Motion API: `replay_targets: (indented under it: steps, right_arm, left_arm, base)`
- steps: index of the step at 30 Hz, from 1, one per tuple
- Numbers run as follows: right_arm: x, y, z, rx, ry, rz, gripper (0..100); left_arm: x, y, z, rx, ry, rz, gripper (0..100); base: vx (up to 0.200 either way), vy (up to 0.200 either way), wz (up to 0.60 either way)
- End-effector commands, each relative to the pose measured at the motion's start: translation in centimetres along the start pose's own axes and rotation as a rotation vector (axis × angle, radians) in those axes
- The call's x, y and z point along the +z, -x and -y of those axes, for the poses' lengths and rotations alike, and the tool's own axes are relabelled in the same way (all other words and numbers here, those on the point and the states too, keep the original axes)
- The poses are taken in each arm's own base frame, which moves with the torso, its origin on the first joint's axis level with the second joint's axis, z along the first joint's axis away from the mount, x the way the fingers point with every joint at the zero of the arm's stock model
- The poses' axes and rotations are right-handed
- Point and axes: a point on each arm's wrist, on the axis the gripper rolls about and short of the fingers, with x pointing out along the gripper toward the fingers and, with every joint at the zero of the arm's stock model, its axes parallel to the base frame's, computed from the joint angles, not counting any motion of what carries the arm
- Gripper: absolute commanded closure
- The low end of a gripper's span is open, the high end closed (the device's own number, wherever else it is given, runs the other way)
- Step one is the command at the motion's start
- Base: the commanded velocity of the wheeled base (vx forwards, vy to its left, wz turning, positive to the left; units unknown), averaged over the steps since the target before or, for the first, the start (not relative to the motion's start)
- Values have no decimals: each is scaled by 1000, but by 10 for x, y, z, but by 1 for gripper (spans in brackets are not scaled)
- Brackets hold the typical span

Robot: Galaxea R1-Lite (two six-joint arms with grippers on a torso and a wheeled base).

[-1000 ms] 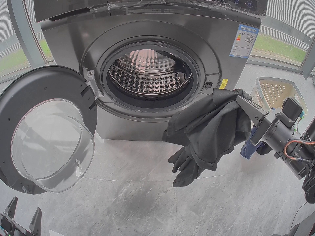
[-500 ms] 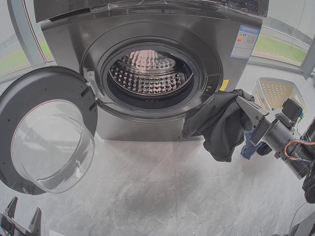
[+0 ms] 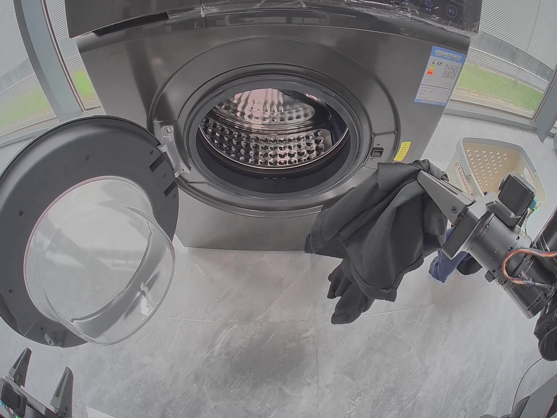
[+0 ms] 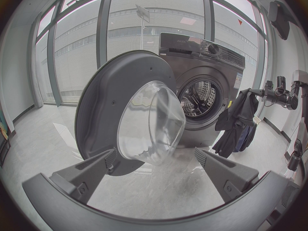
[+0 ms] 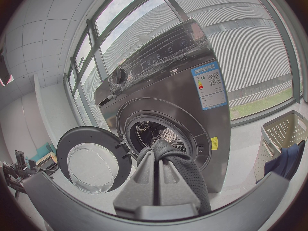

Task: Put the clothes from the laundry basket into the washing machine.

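Note:
My right gripper (image 3: 423, 176) is shut on a black garment (image 3: 377, 233), which hangs in the air in front of the washing machine's lower right corner. In the right wrist view the cloth (image 5: 183, 170) drapes over the shut fingers (image 5: 141, 177). The washing machine (image 3: 272, 42) stands with its round door (image 3: 87, 227) swung open to the left, and its steel drum (image 3: 272, 134) shows no clothes. The beige laundry basket (image 3: 493, 164) sits on the floor to the right, with a blue cloth (image 3: 444, 265) hanging over its side. My left gripper (image 3: 46, 364) is open, low at the near left.
The open door (image 4: 128, 113) juts out over the floor on the left, close ahead of my left gripper (image 4: 154, 153). Grey tiled floor (image 3: 261, 332) lies bare in front of the machine. Glass walls stand behind and beside it.
The black garment swung right under the right gripper, then back left and lower. The whole head view has shifted slightly, so the camera moved. The left gripper is unchanged.

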Motion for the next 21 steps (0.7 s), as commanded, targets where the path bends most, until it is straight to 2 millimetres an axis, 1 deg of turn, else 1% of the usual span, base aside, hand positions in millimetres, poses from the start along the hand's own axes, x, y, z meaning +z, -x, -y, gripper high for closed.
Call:
replay_targets:
  steps: [1, 6, 12, 21]
  right_arm:
    - [0, 0, 0, 0, 0, -1, 100]
    - [-2, -1, 0, 0, 0, -5, 100]
    - [-2, -1, 0, 0, 0, -5, 100]
    - [-5, 1, -2, 11, -2, -21, 100]
  left_arm:
    - [-5, 0, 0, 0, 0, -1, 0]
    - [-5, 0, 0, 0, 0, -1, 0]
    - [-5, 0, 0, 0, 0, -1, 0]
    - [-5, 0, 0, 2, -1, -1, 0]
  base:
    - [0, 0, 0]
    - [0, 0, 0]
    - [0, -200, 0]
    - [0, 0, 0]
